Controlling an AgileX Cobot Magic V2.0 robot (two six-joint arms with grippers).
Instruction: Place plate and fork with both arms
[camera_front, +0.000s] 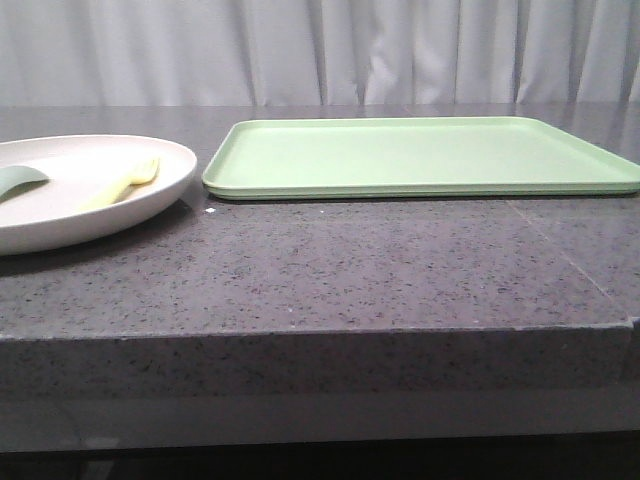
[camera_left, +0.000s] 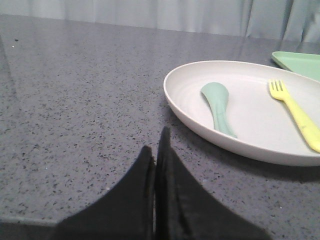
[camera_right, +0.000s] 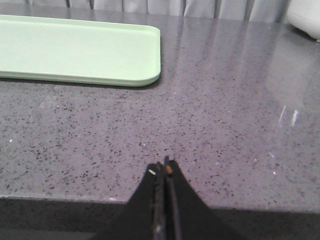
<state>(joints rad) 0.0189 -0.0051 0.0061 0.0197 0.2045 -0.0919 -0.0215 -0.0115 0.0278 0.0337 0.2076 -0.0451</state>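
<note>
- Nearest my front camera is the speckled grey counter (camera_front: 380, 270), its front edge running across the lower frame.
- On my left wrist feed, the left tool (camera_left: 156, 160) sits low over the counter with its dark fingers pressed together and nothing between them; it is closed on nothing.
- On my right wrist feed, the right tool (camera_right: 164, 167) is the same: fingers meeting at the tips, empty, just over the counter near its front edge.
- Neither tool shows in my front view.
- I see the plate (camera_front: 170, 185) resting on the counter at about 9 o'clock in the front view, partly cut off by the left edge of the frame.
- From the left wrist camera the plate (camera_left: 180, 102) lies just beyond the left tool, apart from it, with bare counter between them.
- Inside the plate lies the fork (camera_front: 125, 182), flat, on the plate's right half as the front view shows it.
- In the left wrist feed the fork (camera_left: 295, 112) has its tines pointing away from the camera and its handle running off the frame edge.
- A grey-green spoon (camera_left: 218, 105) lies in the plate too, beside the fork and not touching it; in the front view only its end (camera_front: 20, 180) shows.
- A light-green tray (camera_front: 420, 155) lies flat on the counter at about 12 to 3 o'clock, just beside the plate with a narrow gap.
- My right wrist camera shows the tray's corner (camera_right: 100, 50) beyond the right tool, well apart from it.
- Pale curtains (camera_front: 320, 50) hang behind the counter.
</note>
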